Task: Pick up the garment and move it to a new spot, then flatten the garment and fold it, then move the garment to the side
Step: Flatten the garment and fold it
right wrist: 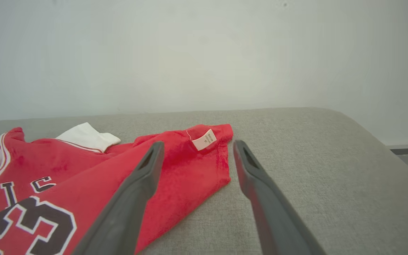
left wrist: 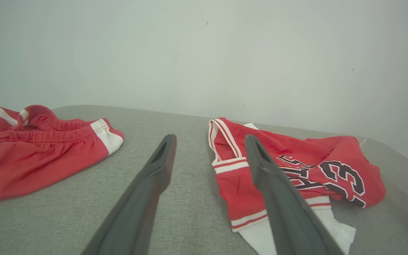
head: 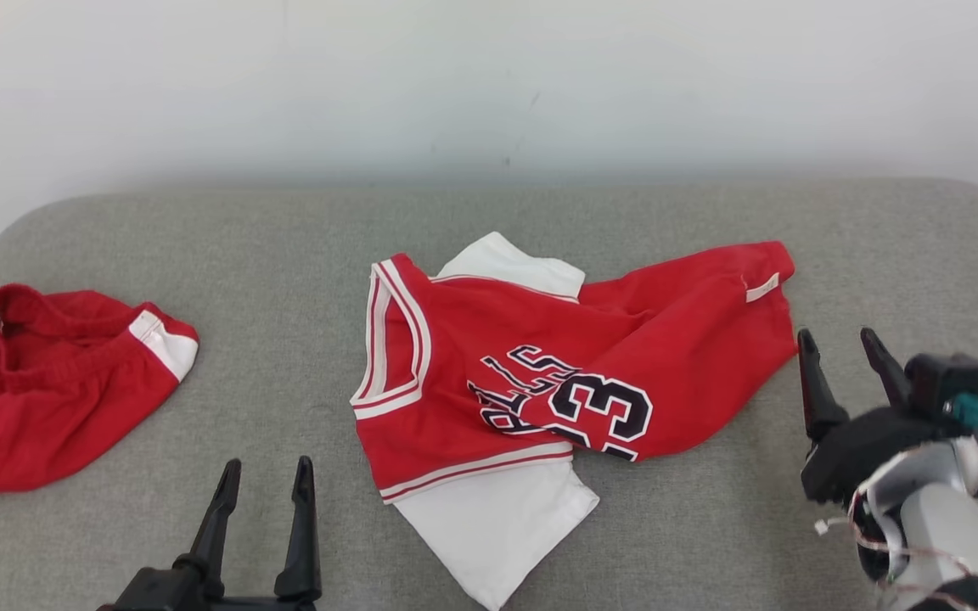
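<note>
Red jersey lies crumpled mid-surface, with a white layer poking out under it. Left gripper & right gripper are both wide, empty, near its edges. Risks: a pinch catches 1 layer only, so the white part slips out; the left strays to the red shorts; a low drag bunches the fabric worse.

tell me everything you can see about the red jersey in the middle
The jersey is soft red cloth with red-and-white striped trim, black lettering and a white-edged 23, and a small pale label near its right corner. Plain white parts stick out at its far and near sides. It lies crumpled and partly folded over on the grey cushion. The open right gripper sits just off its right edge.
</note>
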Controlling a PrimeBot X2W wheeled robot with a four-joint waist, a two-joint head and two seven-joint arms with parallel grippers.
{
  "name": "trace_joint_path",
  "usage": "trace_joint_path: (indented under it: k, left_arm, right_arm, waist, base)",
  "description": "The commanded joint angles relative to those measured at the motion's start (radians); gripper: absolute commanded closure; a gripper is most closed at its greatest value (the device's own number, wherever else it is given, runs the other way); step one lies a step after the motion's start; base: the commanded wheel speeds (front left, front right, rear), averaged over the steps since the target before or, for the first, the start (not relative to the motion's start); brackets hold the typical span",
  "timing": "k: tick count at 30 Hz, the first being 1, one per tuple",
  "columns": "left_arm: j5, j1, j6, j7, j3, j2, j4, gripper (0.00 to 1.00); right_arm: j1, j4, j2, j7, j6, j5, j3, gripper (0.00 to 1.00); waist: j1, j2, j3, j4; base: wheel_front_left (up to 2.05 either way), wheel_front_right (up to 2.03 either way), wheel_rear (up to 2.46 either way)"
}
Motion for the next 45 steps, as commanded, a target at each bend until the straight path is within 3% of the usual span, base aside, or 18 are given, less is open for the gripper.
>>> trace_joint_path:
  k: [1, 8, 13, 18, 29, 36, 45]
  left_arm:
    - [0.013, 0.019, 0.002, 0.000, 0.008, 0.001, 0.001, 0.00]
    - [0.015, 0.058, 0.003, 0.000, 0.049, 0.001, 0.011, 0.00]
    - [0.007, 0.070, 0.004, 0.000, 0.058, 0.001, 0.008, 0.00]
    - [0.007, 0.062, 0.003, 0.000, 0.054, 0.001, 0.001, 0.00]
    - [0.014, -0.001, -0.013, 0.000, 0.031, 0.001, -0.018, 0.00]
    - [0.018, -0.052, -0.016, 0.000, 0.004, 0.001, -0.028, 0.00]
    - [0.018, -0.100, -0.019, 0.000, -0.018, 0.001, -0.036, 0.00]
  right_arm:
    - [0.039, -0.033, 0.005, -0.025, 0.001, -0.021, 0.001, 0.00]
    - [0.248, -0.227, 0.039, -0.139, 0.001, -0.094, 0.018, 0.00]
    - [0.312, -0.271, 0.053, -0.098, 0.001, -0.104, -0.001, 0.00]
    - [0.278, -0.272, 0.042, -0.038, 0.001, -0.098, -0.027, 0.00]
    - [0.021, -0.060, -0.002, 0.235, 0.001, -0.111, -0.118, 0.00]
    - [-0.142, 0.111, 0.001, 0.272, 0.001, -0.093, -0.215, 0.00]
    - [-0.240, 0.293, -0.009, 0.279, 0.001, -0.148, -0.270, 0.00]
  waist:
    - [0.0002, 0.0000, -0.026, -0.017]
    - [0.0002, 0.0000, -0.056, -0.033]
    - [0.0002, 0.0000, -0.053, -0.038]
    - [0.0002, 0.0000, -0.041, -0.032]
    - [0.0002, 0.0000, 0.058, 0.014]
    - [0.0002, 0.0000, 0.141, 0.071]
    - [0.0002, 0.0000, 0.184, 0.120]
  base:
    - [0.00, 0.00, 0.00]
    - [0.00, 0.00, 0.00]
    - [0.00, 0.00, 0.00]
    - [0.00, 0.00, 0.00]
    - [0.00, 0.00, 0.00]
    - [0.00, 0.00, 0.00]
    - [0.00, 0.00, 0.00]
